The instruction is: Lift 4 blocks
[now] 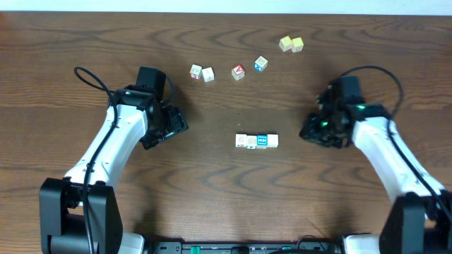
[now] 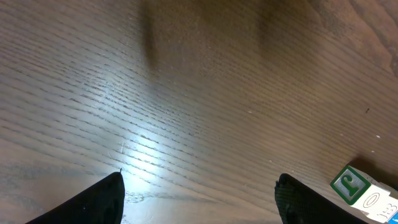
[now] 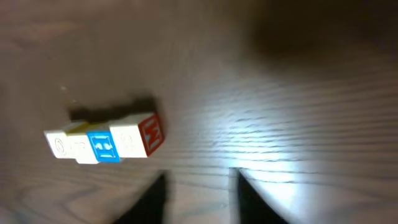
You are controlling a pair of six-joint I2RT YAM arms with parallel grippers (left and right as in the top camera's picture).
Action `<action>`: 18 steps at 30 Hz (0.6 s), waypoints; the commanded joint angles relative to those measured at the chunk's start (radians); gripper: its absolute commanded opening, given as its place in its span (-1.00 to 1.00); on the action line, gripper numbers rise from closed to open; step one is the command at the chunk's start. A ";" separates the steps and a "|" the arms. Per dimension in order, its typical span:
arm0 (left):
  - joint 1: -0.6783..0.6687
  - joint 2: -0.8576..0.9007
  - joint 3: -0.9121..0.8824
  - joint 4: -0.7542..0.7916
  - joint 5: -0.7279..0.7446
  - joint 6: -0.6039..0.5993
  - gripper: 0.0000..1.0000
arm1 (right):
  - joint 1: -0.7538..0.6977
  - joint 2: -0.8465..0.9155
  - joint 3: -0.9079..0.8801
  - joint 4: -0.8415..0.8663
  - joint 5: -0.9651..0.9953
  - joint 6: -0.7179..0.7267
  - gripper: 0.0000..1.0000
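Pictured on a dark, grained wooden table (image 1: 226, 197): four square-edged printed blocks (image 1: 256, 141) in a tight row at centre, three cream, one bright blue. Flanked by the left gripper (image 2: 199, 190), matte-black jaws spread wide and empty, and the right gripper (image 3: 199, 186), jaws partly apart, gripping nothing.

White arm links (image 1: 113, 144), black joints (image 1: 150, 77), black fingers (image 2: 93, 202), looping black cables (image 1: 88, 76), green wrist light (image 1: 361, 108)
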State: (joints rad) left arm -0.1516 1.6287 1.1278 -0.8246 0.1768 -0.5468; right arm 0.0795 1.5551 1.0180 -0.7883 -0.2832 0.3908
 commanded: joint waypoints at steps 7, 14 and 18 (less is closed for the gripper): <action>0.002 -0.002 -0.002 0.000 -0.013 -0.005 0.56 | -0.087 -0.055 0.016 -0.001 0.058 -0.007 0.98; 0.002 -0.002 -0.002 0.000 -0.013 -0.005 0.55 | -0.087 -0.055 0.016 -0.001 0.055 0.004 0.98; 0.002 -0.002 -0.002 0.000 -0.013 -0.005 0.56 | -0.087 -0.055 0.016 0.000 0.055 0.005 0.98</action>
State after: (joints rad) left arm -0.1516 1.6287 1.1278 -0.8246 0.1768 -0.5468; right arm 0.0006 1.5105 1.0183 -0.7887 -0.2344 0.3874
